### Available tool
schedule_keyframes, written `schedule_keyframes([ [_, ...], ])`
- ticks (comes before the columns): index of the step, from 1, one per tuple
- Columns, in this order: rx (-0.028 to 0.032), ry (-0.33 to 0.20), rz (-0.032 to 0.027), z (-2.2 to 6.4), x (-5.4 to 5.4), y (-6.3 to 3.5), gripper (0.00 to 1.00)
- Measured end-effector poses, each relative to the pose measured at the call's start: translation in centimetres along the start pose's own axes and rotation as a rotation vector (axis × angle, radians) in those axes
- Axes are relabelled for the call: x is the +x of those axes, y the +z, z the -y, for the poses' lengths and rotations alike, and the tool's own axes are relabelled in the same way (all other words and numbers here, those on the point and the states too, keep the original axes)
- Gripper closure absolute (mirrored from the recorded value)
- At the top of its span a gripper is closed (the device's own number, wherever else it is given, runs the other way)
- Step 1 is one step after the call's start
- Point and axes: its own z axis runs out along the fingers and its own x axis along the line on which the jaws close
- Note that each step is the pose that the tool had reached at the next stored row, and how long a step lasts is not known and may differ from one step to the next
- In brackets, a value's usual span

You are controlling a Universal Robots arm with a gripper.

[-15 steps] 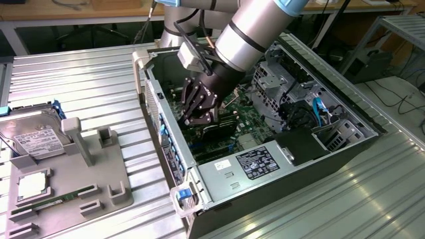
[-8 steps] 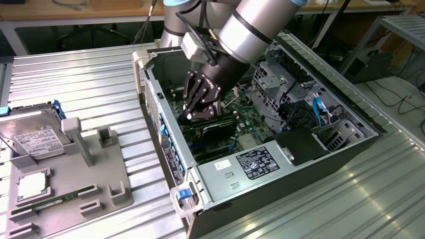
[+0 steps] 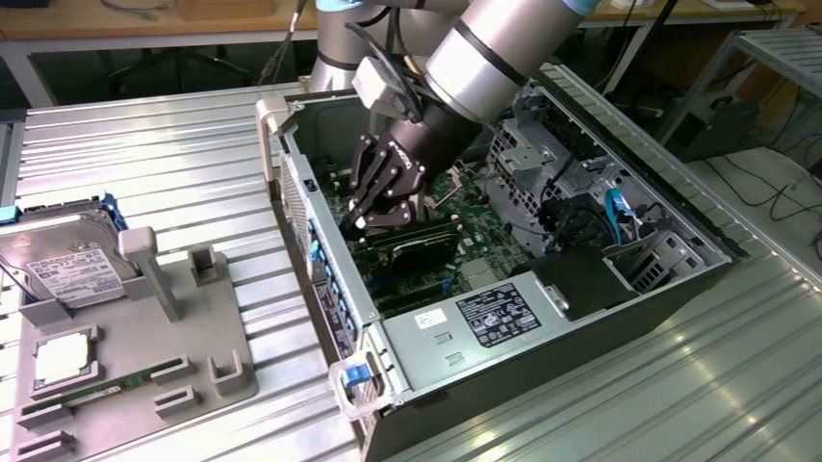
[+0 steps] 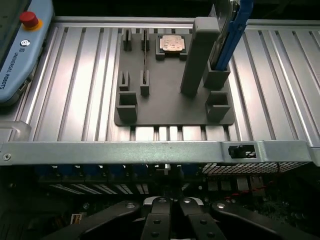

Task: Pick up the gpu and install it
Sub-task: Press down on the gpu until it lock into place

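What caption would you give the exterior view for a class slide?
Shut gripper pressing down over the gpu inside the open computer case.

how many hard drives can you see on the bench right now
1: a silver hard drive with a white label, propped on the grey holder tray at the exterior view's left, outside the computer case. More may be hidden inside the case.

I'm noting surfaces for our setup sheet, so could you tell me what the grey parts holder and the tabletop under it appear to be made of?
Parts holder: probably plastic, perhaps printed; uniform matte grey, blocky moulded posts, no glints.
Tabletop: likely aluminium; ribbed silver slats with bright streaky reflections.
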Motion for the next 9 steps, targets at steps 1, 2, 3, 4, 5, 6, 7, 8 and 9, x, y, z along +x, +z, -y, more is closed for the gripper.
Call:
schedule_keyframes([
  [1, -0.0015, 0.0, 0.0001, 0.08, 0.0, 0.13, 0.89],
  [2, -0.0024, 0.0, 0.0002, 0.21, 0.0, 0.34, 0.89],
  [3, -0.0034, 0.0, -0.0001, 0.35, 0.0, 0.54, 0.89],
  [4, -0.0049, 0.0, -0.0004, 0.45, 0.0, 0.69, 0.89],
  [5, -0.0068, 0.0, 0.0002, 0.52, 0.0, 0.82, 0.89],
  [6, -0.0092, 0.0, 0.0, 0.57, 0.0, 0.89, 0.89],
  [7, -0.0126, 0.0, 0.0, 0.69, 0.0, 0.96, 0.89],
  [8, -0.0137, 0.0, 0.0006, 0.93, 0.0, 0.87, 0.89],
  [9, -0.0139, 0.0, 0.0014, 1.27, -0.1, 0.7, 0.89],
])
